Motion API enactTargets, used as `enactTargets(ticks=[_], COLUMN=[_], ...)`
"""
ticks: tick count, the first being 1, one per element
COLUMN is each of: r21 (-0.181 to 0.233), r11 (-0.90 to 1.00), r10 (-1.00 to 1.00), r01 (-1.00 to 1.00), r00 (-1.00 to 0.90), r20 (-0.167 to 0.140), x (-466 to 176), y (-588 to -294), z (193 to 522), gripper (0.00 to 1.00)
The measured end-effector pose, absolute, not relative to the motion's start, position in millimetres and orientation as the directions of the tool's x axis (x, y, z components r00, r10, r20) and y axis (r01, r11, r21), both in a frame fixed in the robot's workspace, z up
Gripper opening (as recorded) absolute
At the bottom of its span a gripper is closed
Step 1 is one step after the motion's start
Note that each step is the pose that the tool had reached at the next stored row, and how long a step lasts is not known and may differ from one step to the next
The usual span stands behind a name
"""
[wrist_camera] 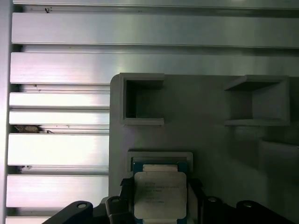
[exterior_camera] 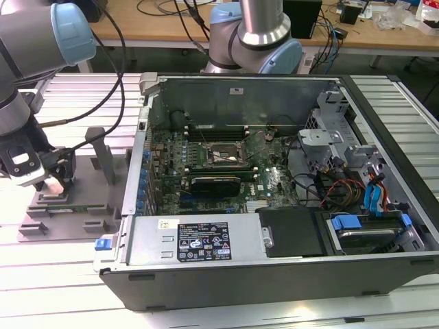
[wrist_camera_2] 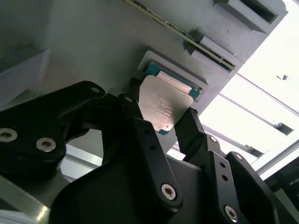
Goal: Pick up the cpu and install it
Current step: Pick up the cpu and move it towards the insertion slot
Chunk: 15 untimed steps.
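Second wrist view: the cpu (wrist_camera_2: 161, 105) is seen sitting in its pocket on the grey holder (wrist_camera_2: 84, 42), apparently pinched at two opposite edges by the jaws. If it's gripped unevenly, it could get tilted, snagged on the pocket rim, or dropped.
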<state>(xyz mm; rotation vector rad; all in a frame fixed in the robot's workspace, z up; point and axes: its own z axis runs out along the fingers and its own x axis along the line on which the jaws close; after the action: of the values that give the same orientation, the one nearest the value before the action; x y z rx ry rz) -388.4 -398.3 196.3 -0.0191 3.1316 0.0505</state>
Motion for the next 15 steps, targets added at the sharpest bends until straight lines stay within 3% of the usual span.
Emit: enactTargets(ticks=[6, 7, 15], r21=[0.032, 0.032, 0.032], r11=[0.999, 0.999, 0.999], r10=[-0.012, -0.012, -0.026], r01=[-0.012, -0.012, -0.026], r00=[-1.000, -1.000, -1.000], r20=[-0.010, -0.010, -0.013], x=[-388.4, -388.4, -388.4], y=[-398.3, -398.3, -398.3], z=[196.1, 196.0, 191.3], gripper=[0.55, 0.62, 0.62])
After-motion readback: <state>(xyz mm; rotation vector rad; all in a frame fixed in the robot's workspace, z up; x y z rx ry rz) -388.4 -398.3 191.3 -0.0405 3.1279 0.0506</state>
